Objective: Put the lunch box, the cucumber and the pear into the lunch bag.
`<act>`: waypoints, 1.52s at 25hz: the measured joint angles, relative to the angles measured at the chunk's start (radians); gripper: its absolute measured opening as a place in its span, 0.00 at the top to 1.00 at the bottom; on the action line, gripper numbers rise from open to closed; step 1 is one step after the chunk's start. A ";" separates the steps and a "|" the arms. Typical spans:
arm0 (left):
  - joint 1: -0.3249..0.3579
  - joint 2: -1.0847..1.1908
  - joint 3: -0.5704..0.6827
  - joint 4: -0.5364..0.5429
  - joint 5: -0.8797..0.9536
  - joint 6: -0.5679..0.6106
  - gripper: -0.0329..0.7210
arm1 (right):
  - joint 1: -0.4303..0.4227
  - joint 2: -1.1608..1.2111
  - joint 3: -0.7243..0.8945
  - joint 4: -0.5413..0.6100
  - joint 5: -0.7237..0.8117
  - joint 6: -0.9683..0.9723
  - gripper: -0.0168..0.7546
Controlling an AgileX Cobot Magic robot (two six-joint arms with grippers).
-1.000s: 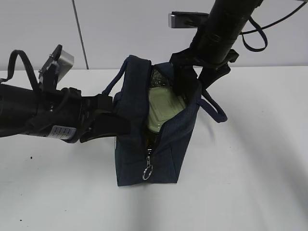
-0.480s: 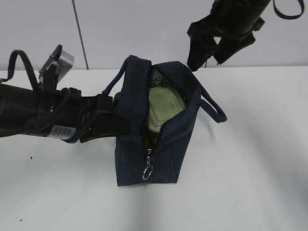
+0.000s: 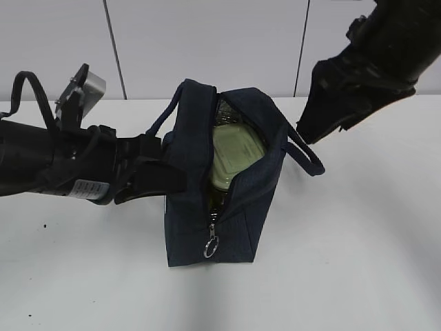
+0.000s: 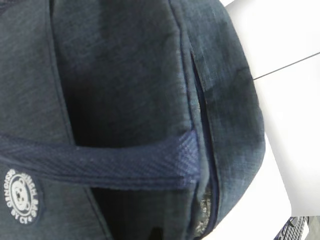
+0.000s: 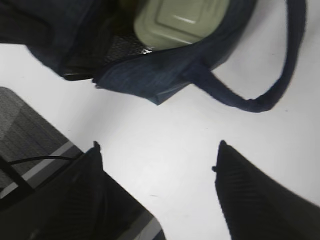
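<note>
Lunch bag [image 3: 227,200] sits below-left of empty right hand [image 5: 157,150].

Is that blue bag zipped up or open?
Open: the lunch bag gapes at the top, showing the lunch box inside.

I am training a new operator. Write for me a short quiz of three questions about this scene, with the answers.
1. True or false: the lunch bag has its zipper fully closed.
2. Which hand presses against the bag's side: left or right?
3. Fill in: the green lid seen in the opening belongs to the ____.

Key:
1. False; the top gapes open.
2. The left hand; the right hand is open above bare table.
3. lunch box
</note>
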 joint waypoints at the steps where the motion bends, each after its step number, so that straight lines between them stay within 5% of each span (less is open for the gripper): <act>1: 0.000 0.000 0.000 0.000 0.000 0.000 0.98 | 0.000 -0.031 0.040 0.041 -0.016 -0.026 0.28; 10: 0.000 0.000 0.000 0.005 0.000 0.000 0.98 | 0.000 -0.242 0.385 0.311 -0.175 -0.300 0.36; 22: 0.000 0.000 0.000 0.008 0.002 0.000 0.98 | 0.000 -0.325 0.817 1.014 -0.308 -0.894 0.36; 28: 0.000 0.000 0.000 0.008 0.002 0.000 0.98 | 0.000 -0.321 0.908 1.161 -0.350 -1.040 0.36; 38: 0.000 0.000 0.000 0.022 0.007 0.000 0.98 | 0.000 -0.271 0.924 1.201 -0.466 -1.090 0.36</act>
